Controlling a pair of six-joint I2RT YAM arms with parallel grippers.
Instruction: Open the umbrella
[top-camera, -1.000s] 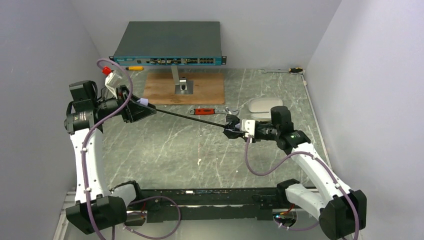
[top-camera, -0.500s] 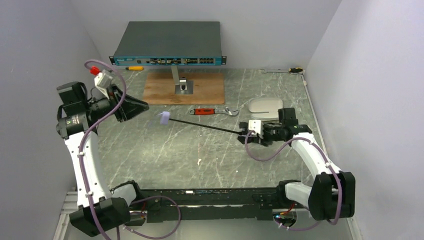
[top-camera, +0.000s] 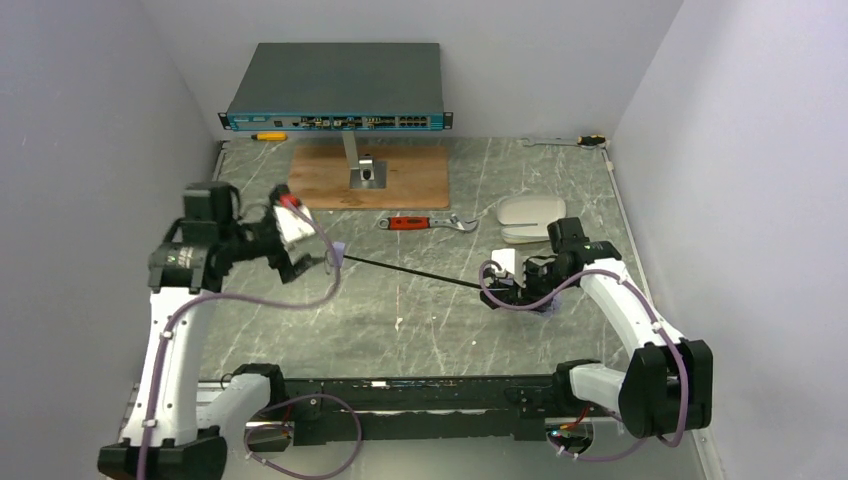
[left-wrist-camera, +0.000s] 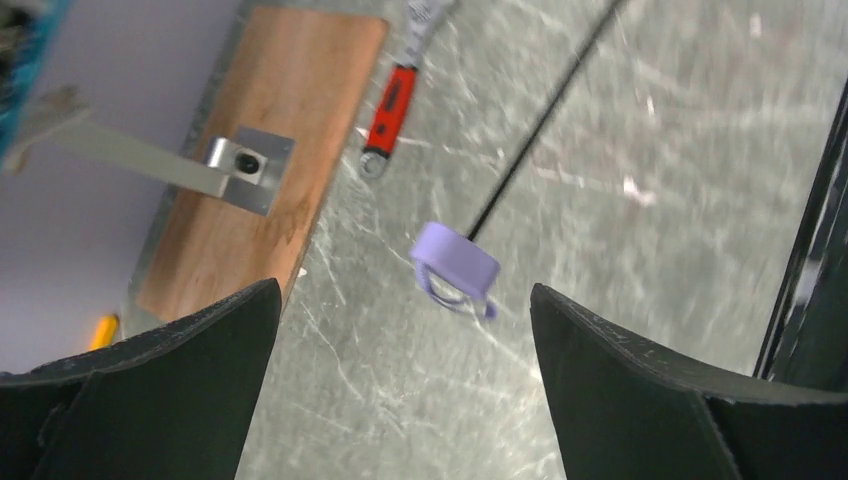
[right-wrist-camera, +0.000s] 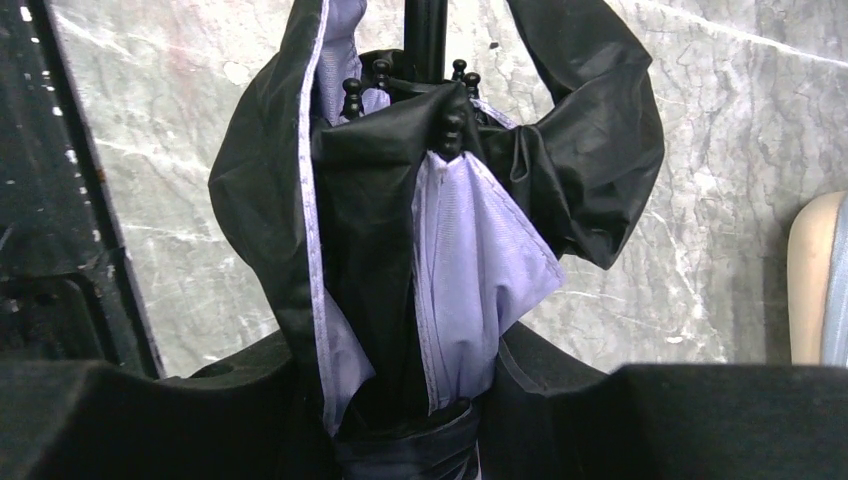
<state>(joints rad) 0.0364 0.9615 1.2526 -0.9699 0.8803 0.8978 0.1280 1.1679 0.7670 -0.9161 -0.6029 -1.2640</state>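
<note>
The umbrella is folded, its black lining and lilac fabric bunched round the ribs. My right gripper is shut on this bundle; in the top view the right gripper sits right of centre. The thin black shaft runs left from it to the lilac knob handle. My left gripper is wide open just left of the handle. In the left wrist view the handle lies just beyond the left gripper, touching neither finger.
A red-handled wrench lies behind the shaft. Further back are a wooden board with a metal bracket and a network switch. A white rounded object sits beside the right arm. Walls close in on both sides.
The left gripper let go of the handle, swung away left, then came back next to it with jaws wide open. The right arm drew the umbrella back toward the right and near side.
</note>
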